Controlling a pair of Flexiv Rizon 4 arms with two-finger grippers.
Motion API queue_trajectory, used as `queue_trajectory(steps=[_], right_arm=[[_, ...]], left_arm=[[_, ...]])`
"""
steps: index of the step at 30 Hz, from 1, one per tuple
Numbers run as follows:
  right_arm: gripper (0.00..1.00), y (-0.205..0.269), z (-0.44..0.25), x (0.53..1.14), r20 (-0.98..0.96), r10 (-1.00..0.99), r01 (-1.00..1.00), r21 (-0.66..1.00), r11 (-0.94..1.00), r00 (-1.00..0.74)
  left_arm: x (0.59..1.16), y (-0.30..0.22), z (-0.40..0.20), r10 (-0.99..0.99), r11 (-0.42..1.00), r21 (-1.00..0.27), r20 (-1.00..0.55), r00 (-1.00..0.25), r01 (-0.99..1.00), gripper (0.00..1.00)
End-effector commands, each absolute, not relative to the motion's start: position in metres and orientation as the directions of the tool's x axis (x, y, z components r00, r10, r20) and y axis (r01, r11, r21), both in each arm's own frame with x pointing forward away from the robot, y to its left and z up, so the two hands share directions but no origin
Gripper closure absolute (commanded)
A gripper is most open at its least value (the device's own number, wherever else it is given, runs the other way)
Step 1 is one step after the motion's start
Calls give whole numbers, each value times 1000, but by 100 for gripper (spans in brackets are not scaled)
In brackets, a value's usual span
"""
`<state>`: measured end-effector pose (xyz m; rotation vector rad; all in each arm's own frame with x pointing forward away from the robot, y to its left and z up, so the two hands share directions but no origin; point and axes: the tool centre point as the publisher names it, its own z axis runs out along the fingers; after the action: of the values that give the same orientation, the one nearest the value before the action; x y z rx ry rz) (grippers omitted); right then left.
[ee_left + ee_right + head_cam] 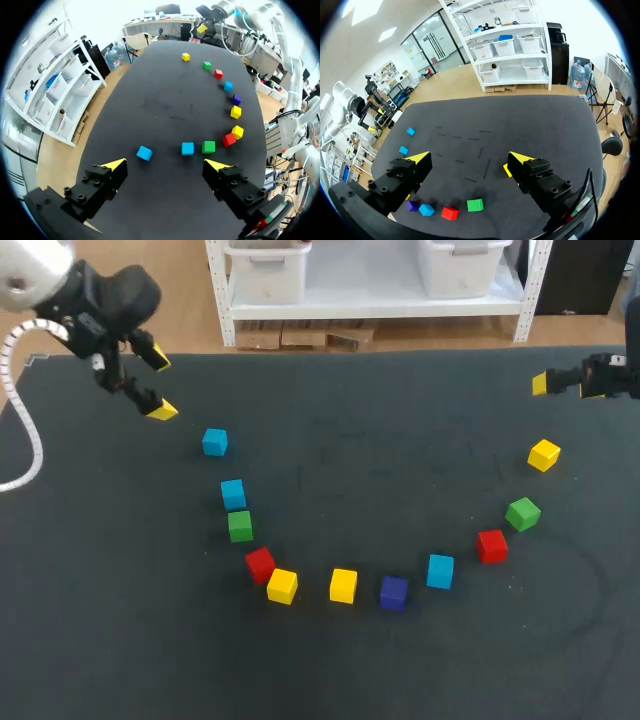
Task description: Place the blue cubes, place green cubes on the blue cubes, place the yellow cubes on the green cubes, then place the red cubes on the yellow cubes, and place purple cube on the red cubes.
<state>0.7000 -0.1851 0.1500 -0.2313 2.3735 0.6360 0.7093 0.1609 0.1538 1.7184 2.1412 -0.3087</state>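
3 blue cubes, 2 green, 3 yellow, 2 red, 1 purple, all unstacked in U-arc, L to R.

Dark grey table, 1 purple cube

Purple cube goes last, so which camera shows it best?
The head view: the purple cube sits unobstructed between a yellow cube and a blue cube. The left wrist view shows it small and far; the right wrist view, close beside the right gripper.

cubes: curved row on table | left arm: table's left end | right arm: right end
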Motion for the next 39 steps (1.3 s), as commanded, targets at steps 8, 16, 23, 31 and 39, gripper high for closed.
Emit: queue_trajectory(steps=[8, 16, 23, 31, 39], right_arm=[[0, -185, 150, 700, -643, 0, -321, 383, 866, -766], [0, -185, 150, 700, -643, 0, -321, 383, 866, -766], [0, -185, 150, 700, -643, 0, -321, 383, 866, -766], [0, -185, 150, 700, -643, 0, -321, 383, 866, -766], [0, -185, 150, 700, -643, 0, -321, 383, 866, -766]], left_arm=[[714, 141, 111, 928, 235, 33, -305, -214, 971, 0], [705, 132, 91, 933, 220, 67, -304, -191, 973, 0], [701, 125, 72, 932, 262, 73, -277, -233, 962, 0], [693, 118, 50, 953, 220, 42, -223, -206, 975, 0], [691, 117, 35, 963, 190, 3, -195, -186, 982, 0]])
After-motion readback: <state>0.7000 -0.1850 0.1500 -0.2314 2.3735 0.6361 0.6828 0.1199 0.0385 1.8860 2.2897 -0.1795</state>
